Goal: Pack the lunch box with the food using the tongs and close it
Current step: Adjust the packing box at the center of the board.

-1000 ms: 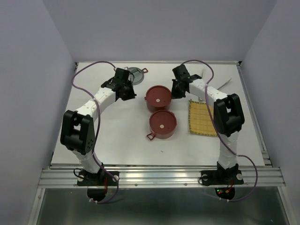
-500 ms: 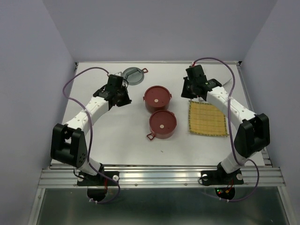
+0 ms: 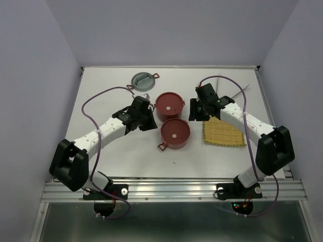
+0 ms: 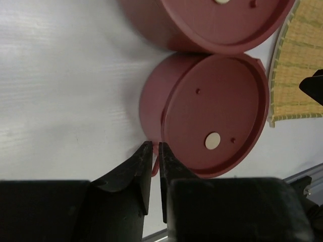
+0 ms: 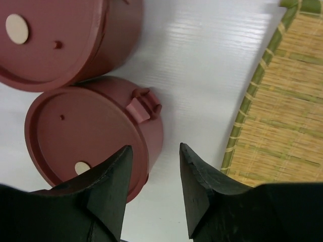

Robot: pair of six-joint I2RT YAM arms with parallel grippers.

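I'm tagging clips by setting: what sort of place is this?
Most likely a robot lab test cell, not a kitchen: two arms are mounted on a metal rail, and the white table is boxed in by plain walls.

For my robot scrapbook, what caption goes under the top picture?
Left tool and right tool flank two red lunch box bowls, with a yellow mat beside them.

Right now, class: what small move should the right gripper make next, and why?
The right gripper stands open and empty, and the side handle of the nearer red bowl lies just ahead of it. So I would probably ease it forward until the jaws straddle that handle.
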